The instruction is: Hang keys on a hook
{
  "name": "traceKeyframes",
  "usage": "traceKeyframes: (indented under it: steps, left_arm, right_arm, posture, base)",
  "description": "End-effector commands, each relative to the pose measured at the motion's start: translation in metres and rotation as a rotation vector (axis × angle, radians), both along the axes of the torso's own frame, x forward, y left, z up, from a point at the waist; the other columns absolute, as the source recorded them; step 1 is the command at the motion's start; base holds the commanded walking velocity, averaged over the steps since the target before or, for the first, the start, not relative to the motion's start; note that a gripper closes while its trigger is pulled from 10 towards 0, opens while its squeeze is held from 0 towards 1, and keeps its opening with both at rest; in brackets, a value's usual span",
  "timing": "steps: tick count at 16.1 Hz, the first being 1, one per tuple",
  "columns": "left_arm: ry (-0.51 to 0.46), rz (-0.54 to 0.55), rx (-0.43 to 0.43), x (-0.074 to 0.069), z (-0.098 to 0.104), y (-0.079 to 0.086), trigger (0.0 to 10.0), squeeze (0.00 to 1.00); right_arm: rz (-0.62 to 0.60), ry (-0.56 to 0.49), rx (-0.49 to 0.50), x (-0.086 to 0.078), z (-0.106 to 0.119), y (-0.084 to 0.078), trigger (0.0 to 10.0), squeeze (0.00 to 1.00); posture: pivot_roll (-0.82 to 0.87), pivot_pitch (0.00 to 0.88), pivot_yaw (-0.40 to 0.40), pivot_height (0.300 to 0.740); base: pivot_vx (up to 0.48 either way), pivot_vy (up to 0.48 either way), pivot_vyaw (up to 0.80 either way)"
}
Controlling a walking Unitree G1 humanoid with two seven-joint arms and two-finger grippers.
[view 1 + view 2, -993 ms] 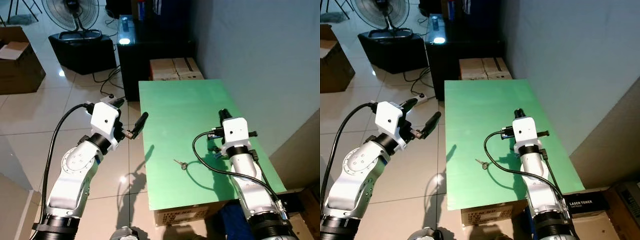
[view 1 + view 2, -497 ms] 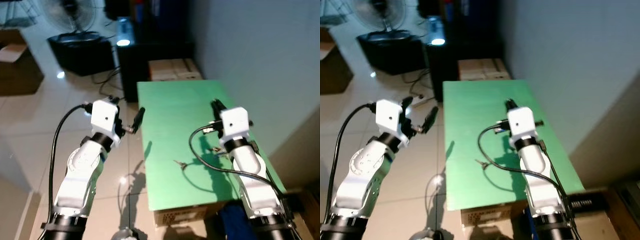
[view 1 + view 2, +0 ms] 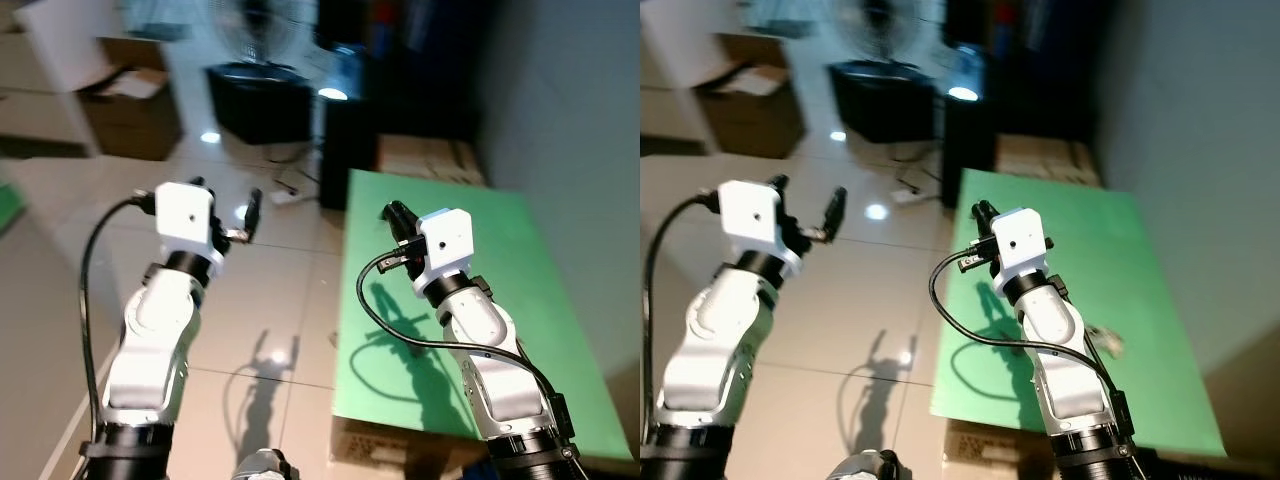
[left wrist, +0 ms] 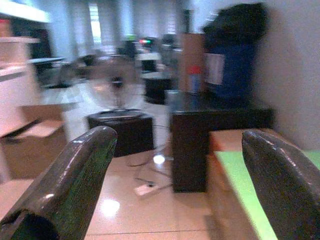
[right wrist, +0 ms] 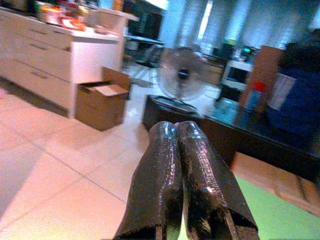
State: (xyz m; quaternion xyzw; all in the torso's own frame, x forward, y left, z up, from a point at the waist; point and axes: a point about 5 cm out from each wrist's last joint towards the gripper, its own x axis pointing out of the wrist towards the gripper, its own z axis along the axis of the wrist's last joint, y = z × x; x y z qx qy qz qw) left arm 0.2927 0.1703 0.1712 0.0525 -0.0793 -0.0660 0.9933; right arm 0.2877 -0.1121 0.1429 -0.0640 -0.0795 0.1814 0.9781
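Observation:
A green table (image 3: 520, 270) stands on my right, by the grey wall. On it, just right of my right forearm, lies a small pale metal thing (image 3: 1106, 339) that looks like the keys, blurred. My right gripper (image 3: 398, 214) is raised over the table's left edge and points toward the far left. Its fingers (image 5: 181, 155) are pressed together with nothing between them. My left gripper (image 3: 226, 196) is held up over the tiled floor, left of the table. It is open, with its two black fingers (image 4: 80, 170) wide apart and empty. No hook can be made out.
A black cabinet (image 3: 350, 140) with a bright light stands beyond the table, next to cardboard boxes (image 3: 425, 160). A fan (image 3: 250, 30) on a black box (image 3: 262, 100), an open carton (image 3: 130, 105) and a white counter (image 5: 75, 55) lie further left across glossy tiles.
The whole picture has swung to the right, so the camera turned. Both arms have risen; my right gripper has lifted a little higher above the table top and now points roughly level toward the far left.

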Motion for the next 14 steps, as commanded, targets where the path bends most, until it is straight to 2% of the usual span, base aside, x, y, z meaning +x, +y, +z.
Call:
traceKeyframes:
  steps: [1, 4, 7, 8, 9, 12, 14]
  left_arm:
    - [-0.001, 0.02, 0.0, 0.001, 0.004, 0.004, 10.0, 0.0]
    - [-0.011, 0.07, 0.001, 0.002, 0.006, 0.01, 10.0, 0.0]
    - [0.02, 0.052, 0.021, 0.001, -0.002, 0.006, 10.0, 0.0]
    - [0.034, 0.038, 0.0, -0.001, -0.006, 0.002, 10.0, 0.0]
    - [0.037, 0.02, 0.031, -0.003, -0.009, -0.002, 10.0, 0.0]
    - [0.028, 0.018, 0.028, -0.006, -0.01, -0.005, 10.0, 0.0]
    - [0.039, 0.014, 0.031, -0.005, -0.014, -0.007, 10.0, 0.0]
  right_arm:
    - [-0.015, 0.021, 0.019, 0.002, 0.0, -0.005, 10.0, 0.0]
    - [-0.028, 0.094, 0.066, 0.005, -0.011, -0.012, 10.0, 0.0]
    - [-0.003, 0.098, 0.057, 0.005, -0.01, -0.009, 10.0, 0.0]
    - [0.021, 0.111, 0.059, 0.003, -0.013, -0.007, 10.0, 0.0]
    - [0.03, 0.131, 0.066, 0.002, -0.016, -0.008, 10.0, 0.0]
    - [0.047, 0.152, 0.085, 0.003, -0.018, -0.008, 10.0, 0.0]
    - [0.049, 0.153, 0.054, 0.005, -0.02, -0.01, 10.0, 0.0]
  posture:
    - [0.0, 0.0, -0.02, 0.74]
    - [0.01, 0.0, -0.029, 0.74]
    - [0.0, 0.0, -0.022, 0.74]
    - [0.0, 0.0, -0.025, 0.74]
    - [0.01, 0.0, -0.04, 0.74]
    - [0.01, 0.0, -0.047, 0.74]
    - [0.0, 0.0, -0.05, 0.74]
  base:
    - [0.0, 0.0, 0.8]
    - [0.0, 0.0, 0.8]
    - [0.0, 0.0, 0.8]
    - [0.0, 0.0, 0.8]
    - [0.0, 0.0, 0.8]
    - [0.0, 0.0, 0.8]
    - [0.0, 0.0, 0.8]
